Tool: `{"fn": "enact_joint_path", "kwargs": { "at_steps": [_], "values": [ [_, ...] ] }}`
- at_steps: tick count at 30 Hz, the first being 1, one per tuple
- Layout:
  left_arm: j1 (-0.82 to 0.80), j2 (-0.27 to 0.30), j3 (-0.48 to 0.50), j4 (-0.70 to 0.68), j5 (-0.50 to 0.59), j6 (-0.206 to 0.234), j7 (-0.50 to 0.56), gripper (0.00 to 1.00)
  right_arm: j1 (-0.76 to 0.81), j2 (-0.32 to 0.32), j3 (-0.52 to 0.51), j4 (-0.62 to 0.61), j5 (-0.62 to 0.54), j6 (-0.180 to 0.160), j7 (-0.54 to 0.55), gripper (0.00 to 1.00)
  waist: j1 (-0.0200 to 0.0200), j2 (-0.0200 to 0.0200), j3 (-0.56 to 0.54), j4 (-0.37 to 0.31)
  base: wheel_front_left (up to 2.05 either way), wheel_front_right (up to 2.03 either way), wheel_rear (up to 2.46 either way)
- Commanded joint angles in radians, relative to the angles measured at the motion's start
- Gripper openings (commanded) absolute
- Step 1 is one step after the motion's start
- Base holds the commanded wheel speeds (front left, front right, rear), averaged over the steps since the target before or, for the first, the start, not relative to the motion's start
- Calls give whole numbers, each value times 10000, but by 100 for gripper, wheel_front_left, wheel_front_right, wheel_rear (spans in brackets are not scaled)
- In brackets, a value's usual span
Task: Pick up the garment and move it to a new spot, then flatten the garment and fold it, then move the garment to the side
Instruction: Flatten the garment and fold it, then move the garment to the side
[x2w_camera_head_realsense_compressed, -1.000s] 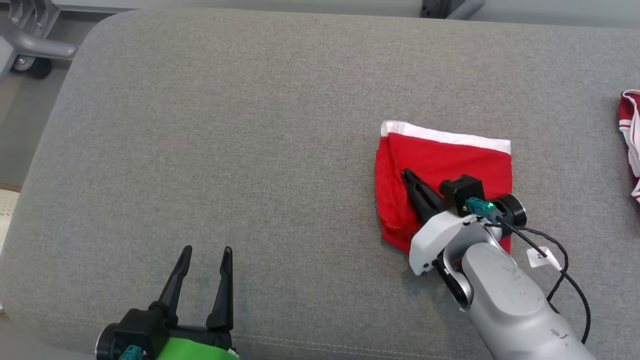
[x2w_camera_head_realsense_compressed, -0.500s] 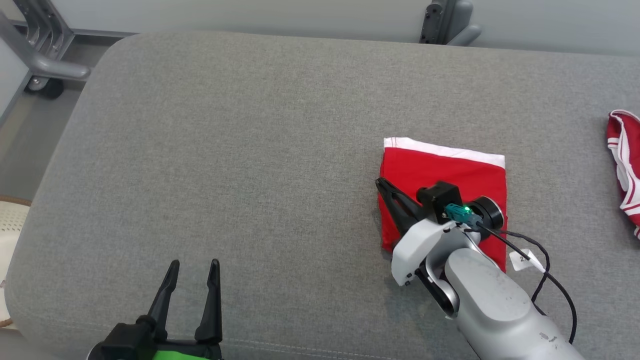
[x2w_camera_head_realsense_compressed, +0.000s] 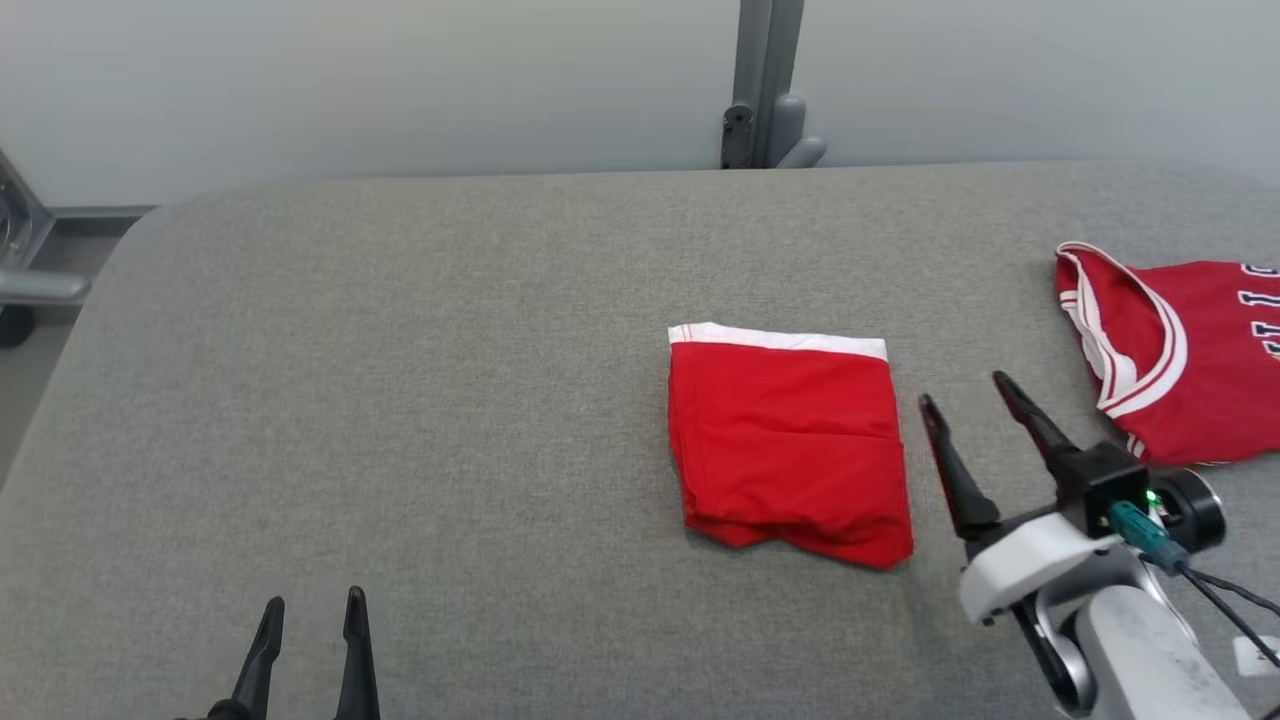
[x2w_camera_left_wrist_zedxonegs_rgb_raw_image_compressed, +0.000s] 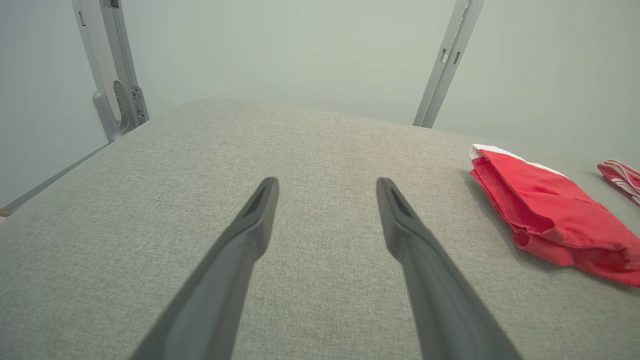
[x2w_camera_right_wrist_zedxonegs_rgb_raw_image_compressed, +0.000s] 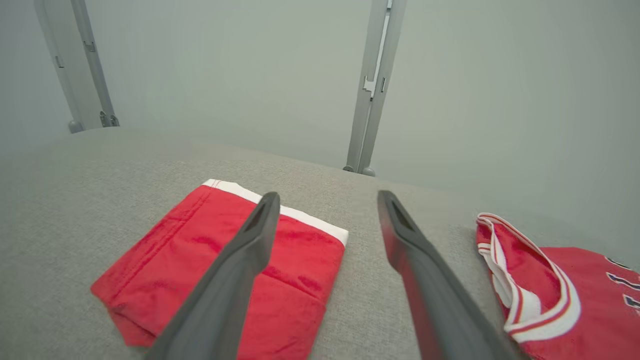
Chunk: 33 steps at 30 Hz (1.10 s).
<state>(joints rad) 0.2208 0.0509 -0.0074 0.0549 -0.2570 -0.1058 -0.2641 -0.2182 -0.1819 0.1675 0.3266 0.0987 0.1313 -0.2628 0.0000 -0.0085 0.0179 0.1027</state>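
Pinch all layers of folded shorts (x2w_camera_head_realsense_compressed: 790, 440) at right edge with spread, empty right claw (x2w_camera_head_realsense_compressed: 962, 390). Drag low, clear of jersey (x2w_camera_head_realsense_compressed: 1190, 370); leave spread left claw (x2w_camera_head_realsense_compressed: 313, 598) parked.

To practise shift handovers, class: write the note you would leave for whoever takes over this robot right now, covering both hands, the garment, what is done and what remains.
Left hand: open, empty, at the near edge of the grey cushion, well left of the garment.
Right hand: open, empty, just right of the folded red garment, not touching it.
Garment: a flat folded rectangle, white band at the far edge. A red jersey lies farther right, apart.
Done: flattening and folding.
Left: probably moving it to the side.
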Motion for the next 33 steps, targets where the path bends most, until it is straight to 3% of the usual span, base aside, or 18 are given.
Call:
{"fn": "enact_joint_path", "kwargs": {
  "at_steps": [1,6,14,29,33],
  "values": [
    [143,4,37,44,67,-29,4,100,420,-68,-412,-224,-88,-13,-21,100,0,85,-449,-417,0,0,0],
    [80,3,4,149,100,-93,4,100,1252,83,-1335,-582,-159,-13,-21,100,0,85,-632,-537,0,0,0],
    [-126,5,-66,576,251,-224,4,100,2365,846,-2318,-522,-325,-13,-21,100,0,85,-769,-726,0,0,0],
    [-30,4,-82,665,207,-259,4,100,2622,1268,-2679,-530,-517,-13,-21,100,0,85,-719,-582,0,0,0],
    [-92,4,-107,558,183,-261,4,100,2101,1305,-2284,-102,213,-3,-22,100,0,85,-595,-533,0,0,0]
  ]
}}
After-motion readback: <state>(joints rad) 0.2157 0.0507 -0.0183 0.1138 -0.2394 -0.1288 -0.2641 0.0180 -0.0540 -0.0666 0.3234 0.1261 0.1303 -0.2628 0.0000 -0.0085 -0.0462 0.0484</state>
